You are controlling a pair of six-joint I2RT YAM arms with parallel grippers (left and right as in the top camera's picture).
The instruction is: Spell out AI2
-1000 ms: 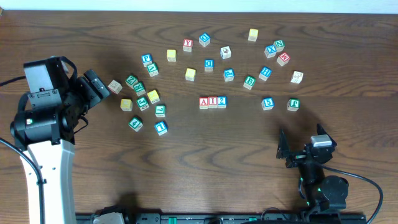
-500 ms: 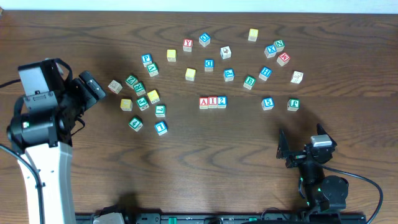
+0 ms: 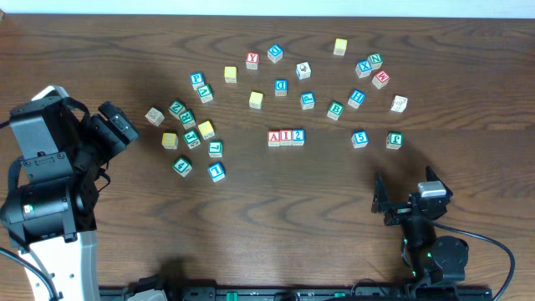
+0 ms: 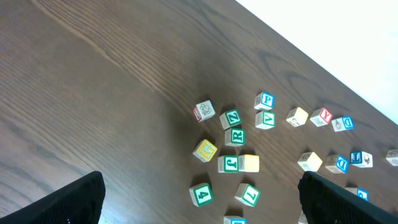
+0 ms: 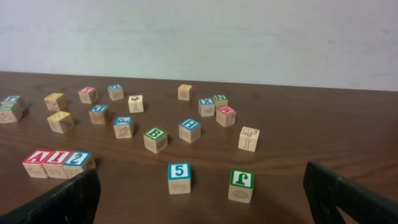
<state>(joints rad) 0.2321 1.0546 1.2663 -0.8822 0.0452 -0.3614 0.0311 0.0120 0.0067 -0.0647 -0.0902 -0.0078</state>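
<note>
Three white-faced cubes stand touching in a row at the table's middle, reading left to right: red A (image 3: 274, 138), red I (image 3: 286, 137), blue 2 (image 3: 298, 136). The right wrist view shows the same row low on the left: A (image 5: 37, 163), I (image 5: 57, 163), 2 (image 5: 78, 160). My left gripper (image 3: 121, 124) is open and empty at the table's left, well away from the row. It hangs over bare wood, with its dark fingers (image 4: 65, 200) wide apart. My right gripper (image 3: 405, 192) stands open and empty near the front right, and its fingers (image 5: 62, 202) frame cubes 5 and J.
Many loose letter cubes lie scattered in an arc behind and beside the row. Among them are a blue-framed 1 (image 3: 216, 172), a red Y (image 3: 252, 60), a 5 (image 3: 359, 139) and a green 4 (image 4: 201, 194). A cluster lies just right of the left gripper.
The left arm has drawn back toward the left and the front, away from the cluster of cubes. The right arm and all the cubes have stayed put.
</note>
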